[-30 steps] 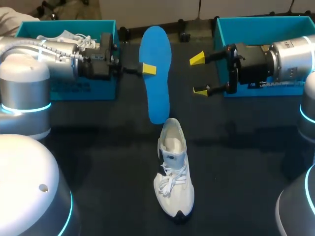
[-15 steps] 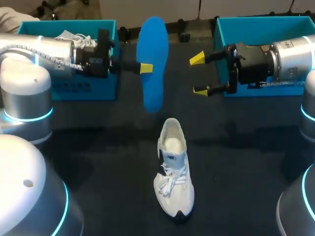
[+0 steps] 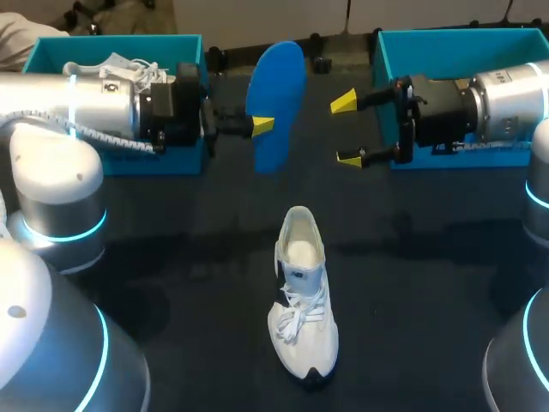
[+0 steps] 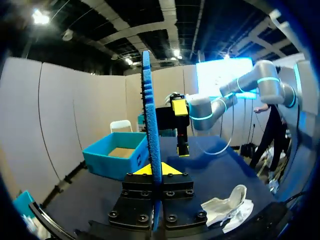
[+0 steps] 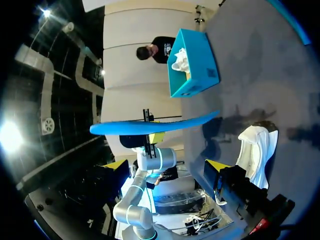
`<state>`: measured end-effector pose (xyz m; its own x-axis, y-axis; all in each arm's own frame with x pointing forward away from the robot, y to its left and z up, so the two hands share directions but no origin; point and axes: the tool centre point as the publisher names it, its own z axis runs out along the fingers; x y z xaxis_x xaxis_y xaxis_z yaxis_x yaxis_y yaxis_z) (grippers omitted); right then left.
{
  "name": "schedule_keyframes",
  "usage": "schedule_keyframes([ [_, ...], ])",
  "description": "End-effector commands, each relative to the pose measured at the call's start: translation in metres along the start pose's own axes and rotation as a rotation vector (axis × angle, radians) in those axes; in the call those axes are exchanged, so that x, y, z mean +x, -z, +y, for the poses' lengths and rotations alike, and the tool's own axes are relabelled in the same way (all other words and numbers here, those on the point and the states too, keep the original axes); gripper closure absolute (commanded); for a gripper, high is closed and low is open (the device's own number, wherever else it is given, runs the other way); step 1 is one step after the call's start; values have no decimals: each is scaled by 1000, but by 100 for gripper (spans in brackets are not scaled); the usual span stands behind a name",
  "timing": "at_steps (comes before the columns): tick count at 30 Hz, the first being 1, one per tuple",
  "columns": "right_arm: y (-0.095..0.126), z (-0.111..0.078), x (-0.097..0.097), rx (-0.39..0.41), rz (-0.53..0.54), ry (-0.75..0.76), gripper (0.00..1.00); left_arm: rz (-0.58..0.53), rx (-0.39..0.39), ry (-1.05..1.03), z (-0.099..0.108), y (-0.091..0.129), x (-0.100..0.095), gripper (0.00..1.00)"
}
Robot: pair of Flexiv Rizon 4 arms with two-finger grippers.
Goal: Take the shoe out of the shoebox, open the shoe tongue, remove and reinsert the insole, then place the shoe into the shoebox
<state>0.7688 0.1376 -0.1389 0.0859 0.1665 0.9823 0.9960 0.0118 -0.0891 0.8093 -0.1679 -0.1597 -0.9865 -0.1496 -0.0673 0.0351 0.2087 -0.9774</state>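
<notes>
A white shoe point(image 3: 302, 292) lies on the dark table near the middle, its toe toward the front edge; it also shows as the shoe point(image 4: 227, 209) and the shoe point(image 5: 258, 150) in the wrist views. My left gripper point(image 3: 261, 126) is shut on the blue insole point(image 3: 276, 105), which it holds in the air above the table; in the left wrist view the insole point(image 4: 151, 125) stands edge-on between the fingers of the left gripper point(image 4: 152, 170). My right gripper point(image 3: 346, 129) hangs open beside the insole with nothing between its fingertips point(image 5: 216, 165).
A teal shoebox point(image 3: 193, 153) at the back left holds another white shoe point(image 3: 120, 65). A second teal shoebox point(image 3: 386, 56) stands at the back right behind my right arm. Bare table lies around the shoe in the middle.
My left arm has turned the insole, so its lower end now hangs well above the shoe. The right arm and the shoe have not moved.
</notes>
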Motion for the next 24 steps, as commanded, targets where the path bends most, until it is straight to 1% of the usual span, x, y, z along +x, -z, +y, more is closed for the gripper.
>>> schedule_keyframes([
  [1, -2, 1, 0, -1, 0, 0, 0, -45, 124, -1075, 4, 1, 1, 100],
  [2, -2, 1, 0, -1, 0, 0, 0, -33, 141, -1095, 4, 2, -1, 100],
  [4, -2, 1, 0, -1, 0, 0, 0, -21, 134, -1158, 3, 3, -4, 100],
  [5, -2, 1, 0, -1, 0, 0, 0, -4, 149, -1197, 2, 4, -6, 100],
  [8, -2, 1, 0, -1, 0, 0, 0, 26, 136, -1296, -1, 5, -9, 100],
  [10, -2, 1, 0, -1, 0, 0, 0, 48, 142, -1347, -3, 5, -12, 100],
  [12, -2, 1, 0, -1, 0, 0, 0, 70, 122, -1418, -2, 3, -14, 100],
  [14, -2, 1, 0, -1, 0, 0, 0, 81, 131, -1443, -1, 3, -15, 100],
  [16, -2, 1, 0, -1, 0, 0, 0, 116, 143, -1494, 1, 4, -15, 100],
  [17, -2, 1, 0, -1, 0, 0, 0, 121, 139, -1500, 2, 3, -15, 100],
  [19, -2, 1, 0, -1, 0, 0, 0, 144, 105, -1557, 6, 2, -16, 100],
  [21, -2, 1, 0, -1, 0, 0, 0, 155, 111, -1570, 8, 0, -15, 100],
  [24, -2, 1, 0, -1, 0, 0, 0, 146, 93, -1598, 7, -3, -17, 100],
])
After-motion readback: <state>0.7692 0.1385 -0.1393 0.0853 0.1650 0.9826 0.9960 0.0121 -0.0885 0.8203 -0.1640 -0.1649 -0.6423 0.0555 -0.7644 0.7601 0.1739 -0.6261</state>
